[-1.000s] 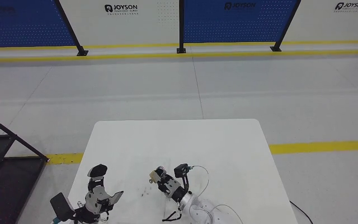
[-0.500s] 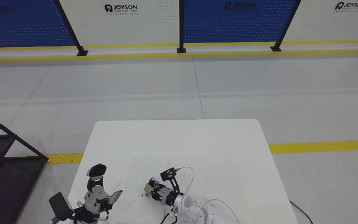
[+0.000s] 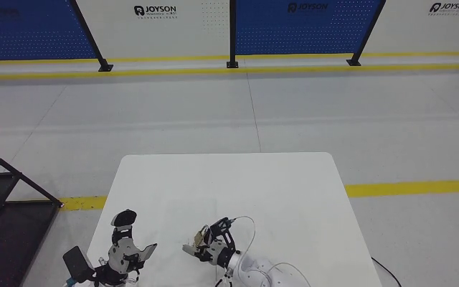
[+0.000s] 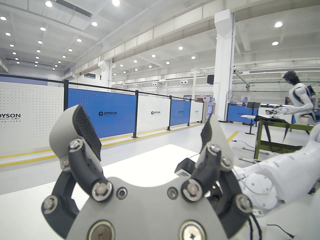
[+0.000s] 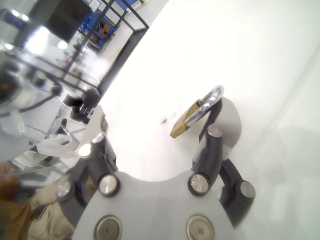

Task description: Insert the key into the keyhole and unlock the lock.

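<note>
While the right gripper is gaping wide, the padlock is lying lengthwise against one finger. The left gripper, equally wide, is sitting farther away.

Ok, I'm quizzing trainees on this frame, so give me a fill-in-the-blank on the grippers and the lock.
The left gripper stands ___, with nothing between its fingers. At one finger of the right gripper is a brass ___. The table is ___ in colour.
Missing words: open; padlock; white.
</note>
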`<state>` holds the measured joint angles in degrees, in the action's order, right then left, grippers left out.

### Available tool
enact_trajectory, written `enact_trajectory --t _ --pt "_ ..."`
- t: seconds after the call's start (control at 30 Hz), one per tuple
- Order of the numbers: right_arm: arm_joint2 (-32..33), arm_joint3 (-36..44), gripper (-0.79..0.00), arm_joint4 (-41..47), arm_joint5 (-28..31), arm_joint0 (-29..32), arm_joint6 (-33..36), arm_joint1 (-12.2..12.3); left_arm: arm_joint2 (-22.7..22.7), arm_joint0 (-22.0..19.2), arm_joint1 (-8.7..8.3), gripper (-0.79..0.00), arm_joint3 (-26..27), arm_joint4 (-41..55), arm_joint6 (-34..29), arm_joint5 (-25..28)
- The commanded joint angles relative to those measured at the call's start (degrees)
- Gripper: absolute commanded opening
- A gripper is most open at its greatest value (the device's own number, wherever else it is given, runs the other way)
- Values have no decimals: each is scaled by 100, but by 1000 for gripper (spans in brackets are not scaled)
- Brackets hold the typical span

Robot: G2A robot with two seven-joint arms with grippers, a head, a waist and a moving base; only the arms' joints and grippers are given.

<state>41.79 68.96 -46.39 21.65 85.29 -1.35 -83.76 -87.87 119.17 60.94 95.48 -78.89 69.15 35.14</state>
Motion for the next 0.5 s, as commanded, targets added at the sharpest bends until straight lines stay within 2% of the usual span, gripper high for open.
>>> enact_trajectory --t 0.0,0.27,0.47 --pt "141 178 0 -128 139 141 -135 83 0 0 0 0 0 0 0 0" --pt "799 864 0 -339 840 763 -313 422 0 0 0 0 0 0 0 0" --pt "1158 1276 0 -348 1201 1097 -365 589 0 0 0 0 0 0 0 0"
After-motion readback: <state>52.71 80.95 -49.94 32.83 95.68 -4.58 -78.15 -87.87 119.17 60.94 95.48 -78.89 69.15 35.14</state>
